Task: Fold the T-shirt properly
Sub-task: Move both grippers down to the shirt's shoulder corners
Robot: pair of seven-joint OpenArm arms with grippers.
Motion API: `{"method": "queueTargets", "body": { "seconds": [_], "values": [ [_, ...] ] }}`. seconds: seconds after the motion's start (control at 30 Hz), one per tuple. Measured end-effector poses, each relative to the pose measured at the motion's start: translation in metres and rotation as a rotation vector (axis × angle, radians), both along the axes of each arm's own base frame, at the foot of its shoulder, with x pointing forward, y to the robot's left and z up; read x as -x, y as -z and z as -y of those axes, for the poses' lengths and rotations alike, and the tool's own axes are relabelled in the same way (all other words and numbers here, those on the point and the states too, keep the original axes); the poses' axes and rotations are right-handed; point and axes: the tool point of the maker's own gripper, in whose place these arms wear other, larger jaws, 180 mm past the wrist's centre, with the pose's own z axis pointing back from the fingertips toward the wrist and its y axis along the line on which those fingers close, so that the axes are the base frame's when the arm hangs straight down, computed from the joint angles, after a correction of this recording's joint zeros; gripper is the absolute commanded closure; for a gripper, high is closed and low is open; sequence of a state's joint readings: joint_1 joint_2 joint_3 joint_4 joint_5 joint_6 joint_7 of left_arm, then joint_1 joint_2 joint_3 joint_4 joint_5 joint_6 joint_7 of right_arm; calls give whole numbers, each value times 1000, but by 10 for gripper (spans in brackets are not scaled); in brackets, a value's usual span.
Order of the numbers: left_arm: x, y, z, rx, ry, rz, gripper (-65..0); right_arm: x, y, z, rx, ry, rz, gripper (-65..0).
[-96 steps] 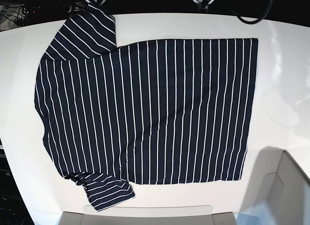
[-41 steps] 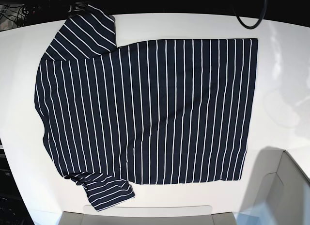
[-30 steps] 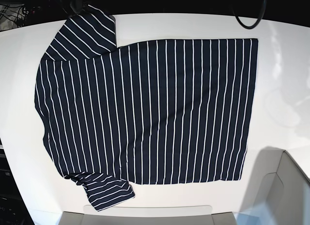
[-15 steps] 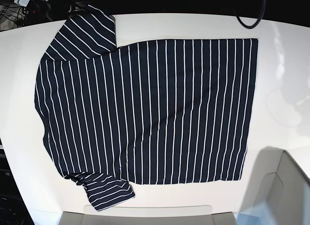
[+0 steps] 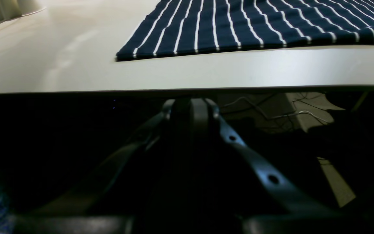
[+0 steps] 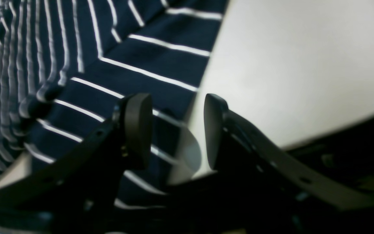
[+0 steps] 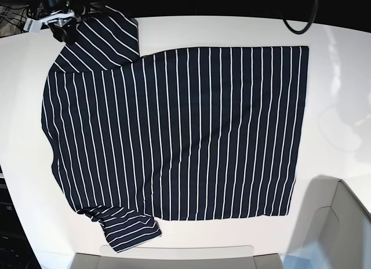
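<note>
White table (image 7: 336, 77), T-shirt (image 7: 174, 135) sleeve beneath right gripper (image 6: 174, 130).

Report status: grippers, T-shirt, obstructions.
Right gripper open over the sleeve edge. Left gripper below the table edge, state unclear. T-shirt flat, unfolded. Nothing obstructing.

T-shirt (image 7: 174, 130) flat on table (image 7: 342, 77)

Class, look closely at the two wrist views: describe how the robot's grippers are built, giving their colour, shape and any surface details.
The right gripper is matte black, with two flat, rounded-edged fingers on slanting struts pierced by small round holes. The left gripper is also black: a rounded central piece with two struts spreading down, the right one showing small round holes. No markings are visible on either.
</note>
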State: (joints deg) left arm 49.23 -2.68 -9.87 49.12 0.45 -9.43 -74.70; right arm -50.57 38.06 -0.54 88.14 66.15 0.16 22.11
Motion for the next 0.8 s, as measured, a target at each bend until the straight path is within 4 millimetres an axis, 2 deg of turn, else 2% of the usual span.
{"method": "queueTargets", "body": {
  "seconds": [0.23,0.37,0.5,0.57,0.67,0.8],
  "values": [
    [0,0,0,0,0,0,-92,-9,5,-13,-69,-10,22,-265],
    [-8,-5,0,-6,5,21,-92,-18,7,-37,-173,-53,40,-265],
    [-45,-24,-3,2,-33,80,-94,-15,9,-63,-247,-113,16,-265],
    [-62,-34,-6,37,-56,83,-108,-17,10,-66,-258,-103,23,-265],
    [-77,-31,-8,123,-90,2,-152,-20,10,-68,-264,-98,28,-265],
    [-104,-47,-33,313,-203,7,-185,-19,10,-67,-259,-112,21,-265]
  ]
}}
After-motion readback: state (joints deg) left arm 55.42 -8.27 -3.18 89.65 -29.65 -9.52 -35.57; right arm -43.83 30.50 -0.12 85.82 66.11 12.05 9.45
